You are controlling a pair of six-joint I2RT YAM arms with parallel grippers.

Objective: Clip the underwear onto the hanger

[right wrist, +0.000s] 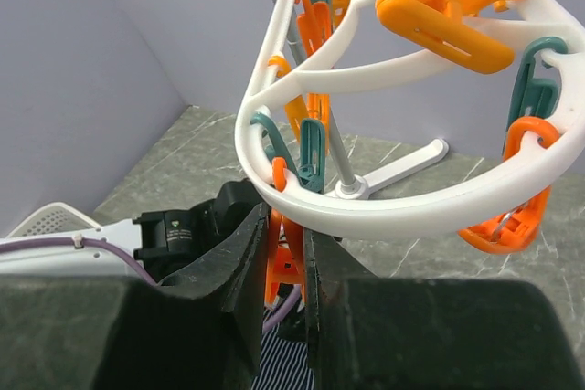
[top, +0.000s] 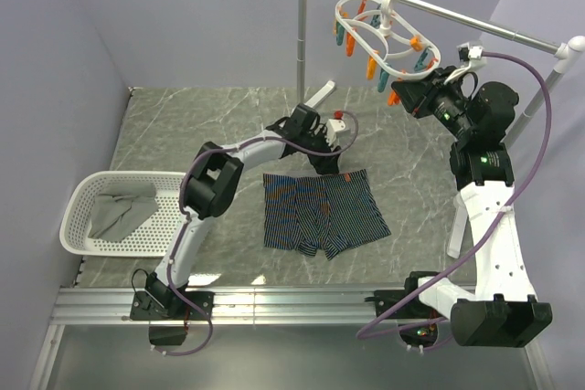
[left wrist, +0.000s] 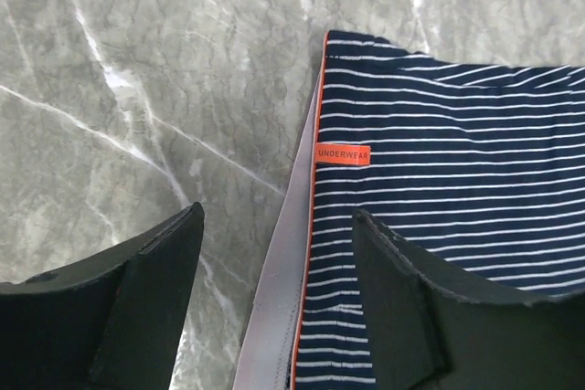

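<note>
The underwear [top: 320, 211], navy with thin light stripes and orange trim, lies flat on the table. My left gripper [top: 331, 167] is open just above its top edge, a little right of the middle. In the left wrist view its fingers [left wrist: 146, 271] straddle the grey waistband edge of the underwear [left wrist: 430, 162] beside an orange label. The white hanger [top: 384, 32] hangs from the rail with orange and teal pegs. My right gripper [top: 402, 96] is shut on an orange peg [right wrist: 285, 258] under the hanger's ring [right wrist: 393, 207].
A grey metal rail stand [top: 430, 8] crosses the back right. A white basket [top: 75, 216] at the left holds a grey-green cloth [top: 117, 212]. The stand's white foot [right wrist: 402, 166] rests on the marbled table.
</note>
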